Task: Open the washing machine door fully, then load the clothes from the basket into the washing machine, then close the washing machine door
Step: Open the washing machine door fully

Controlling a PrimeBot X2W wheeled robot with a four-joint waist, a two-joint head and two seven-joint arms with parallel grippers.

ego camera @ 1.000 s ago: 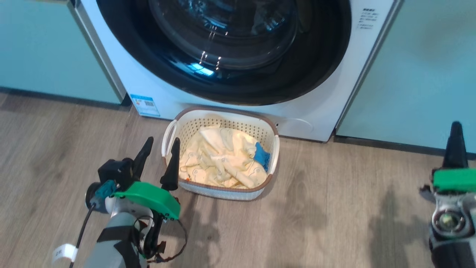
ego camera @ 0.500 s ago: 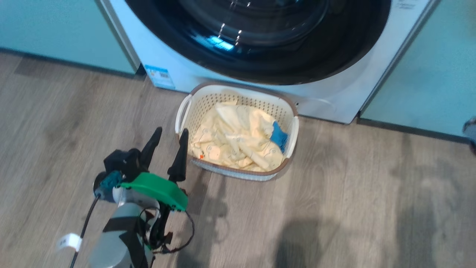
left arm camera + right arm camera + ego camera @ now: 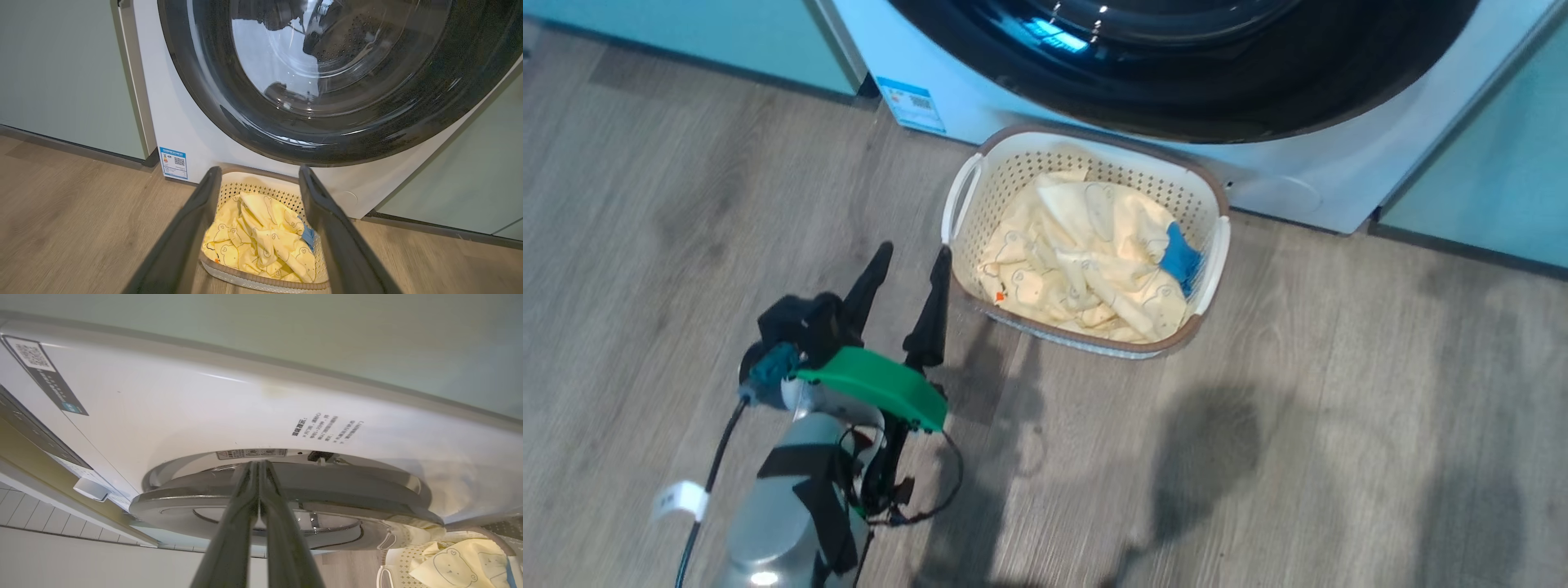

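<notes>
Laundry waits in front of the washing machine (image 3: 1282, 184), where the basket (image 3: 1013, 167) stands on the wooden floor (image 3: 1339, 408) just before the machine's white front. Its open top faces up. Its long axis runs roughly along that front, slightly skewed, with one white handle at each short end. The clothes (image 3: 1086, 261) lie crumpled inside it, pale yellow with bear outlines, and a blue trim piece (image 3: 1180, 257) is tucked at the end farther from the machine's blue sticker (image 3: 913, 104).

The washing machine door (image 3: 327, 147) faces outward from the machine. Its glossy black rim lies against the front or close to it, and we cannot tell whether it is latched.

We see the left pincer (image 3: 913, 247) spread wide and holding nothing. It hangs above the floor, farther out from the machine than the basket and off the basket's sticker-side end. Its two dark fingers point toward the machine, and in its wrist view they frame the basket.

The right pincer (image 3: 258, 462) is up at the side of the machine's front with its fingers pressed together, empty. Their tips point at the door's rim, seen edge-on, and we cannot tell whether they touch it.
</notes>
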